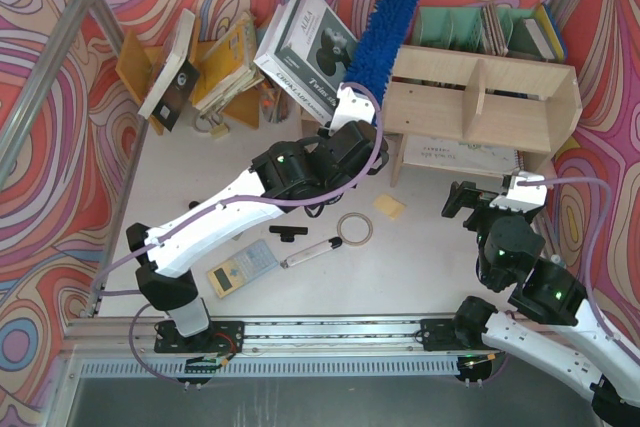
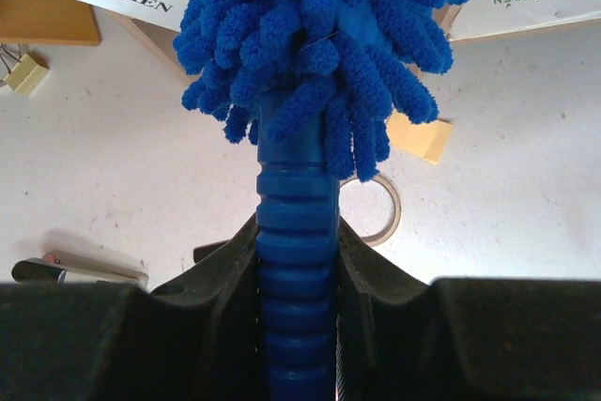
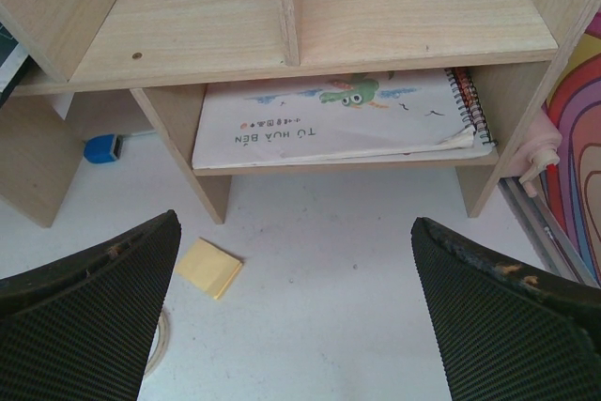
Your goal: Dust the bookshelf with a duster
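The bright-blue fluffy duster stands slanted, its head rising past the left end of the pale plywood bookshelf toward the back wall. My left gripper is shut on its ribbed blue handle, with the shaggy head filling the top of the left wrist view. My right gripper hovers open and empty in front of the bookshelf, high over the table. Its fingers frame a yellow sticky pad on the table below the shelf's lower compartment, where a spiral notebook lies flat.
Books lean at the back left beside a small orange-brown rack. On the table lie a tape ring, a yellow sticky pad, a calculator and a pen-like tube. More books stand behind the bookshelf.
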Tool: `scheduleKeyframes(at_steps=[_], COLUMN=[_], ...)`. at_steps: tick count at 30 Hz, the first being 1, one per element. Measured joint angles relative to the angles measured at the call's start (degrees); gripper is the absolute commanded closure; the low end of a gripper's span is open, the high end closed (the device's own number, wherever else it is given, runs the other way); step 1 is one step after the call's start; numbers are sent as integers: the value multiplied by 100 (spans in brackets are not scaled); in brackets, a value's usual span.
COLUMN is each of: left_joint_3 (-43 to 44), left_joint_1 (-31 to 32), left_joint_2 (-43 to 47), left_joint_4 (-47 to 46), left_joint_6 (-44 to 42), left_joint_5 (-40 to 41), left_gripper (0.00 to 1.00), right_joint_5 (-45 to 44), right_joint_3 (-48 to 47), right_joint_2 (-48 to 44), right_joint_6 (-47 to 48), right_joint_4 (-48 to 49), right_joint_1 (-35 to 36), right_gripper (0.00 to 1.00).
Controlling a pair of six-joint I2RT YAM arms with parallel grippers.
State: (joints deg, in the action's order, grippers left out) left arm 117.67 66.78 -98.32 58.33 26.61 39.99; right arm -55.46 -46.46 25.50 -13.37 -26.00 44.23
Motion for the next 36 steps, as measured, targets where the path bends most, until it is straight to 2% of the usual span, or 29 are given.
scheduleKeyframes(at_steps=[8,23,29,36], left_joint_3=[-2,649,719,863], left_joint_1=[144,640,697,361], left_joint_2=[-2,-468,-472,-479], left_joint_4=[-98,120,463,927], left_joint_6=[20,-70,-197,-101], left_joint_5=[39,-179,352,638], left_gripper=[100,100,100,100], right_joint_5=[2,-2,-9,-26], right_joint_3=[4,4,4,4], right_joint_2=[-2,-42,-42,-42], right_joint_6=[7,4,4,2], right_joint_4=[2,0,0,-2], right_joint_1=[0,0,0,0], right_gripper=[2,2,2,2])
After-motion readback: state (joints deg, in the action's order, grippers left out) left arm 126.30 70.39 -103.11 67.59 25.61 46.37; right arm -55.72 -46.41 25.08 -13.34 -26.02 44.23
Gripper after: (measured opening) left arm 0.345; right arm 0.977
